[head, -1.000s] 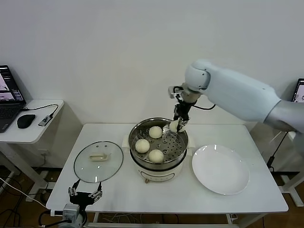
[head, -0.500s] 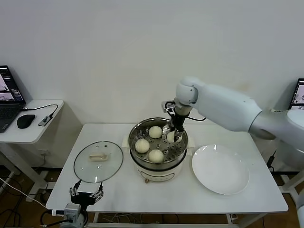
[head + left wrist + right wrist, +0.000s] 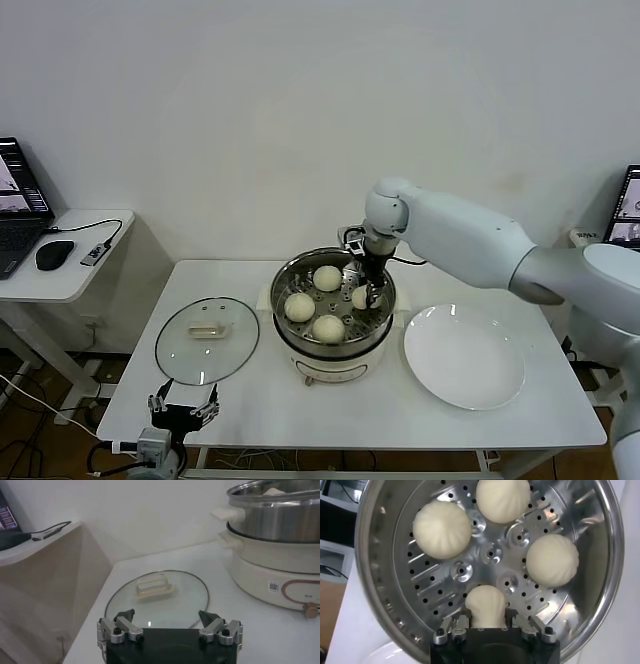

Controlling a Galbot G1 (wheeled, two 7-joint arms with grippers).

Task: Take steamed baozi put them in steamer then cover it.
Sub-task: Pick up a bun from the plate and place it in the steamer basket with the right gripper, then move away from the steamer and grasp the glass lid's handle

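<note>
At table centre, the steamer [image 3: 335, 300] holds three baozi loose on its perforated tray; the fourth baozi [image 3: 486, 606] sits between the right gripper's [image 3: 487, 625] slightly parted jaws, being set down. Right edge: white plate [image 3: 464, 356], bare. Left edge: glass cover [image 3: 207, 340], not yet on. Left gripper [image 3: 170, 626] wide open, empty, at the front-left corner.

The right gripper [image 3: 366, 291] has come down from above the steamer [image 3: 334, 295] rim, setting the fourth baozi [image 3: 361, 297] on the tray, jaws starting to part
</note>
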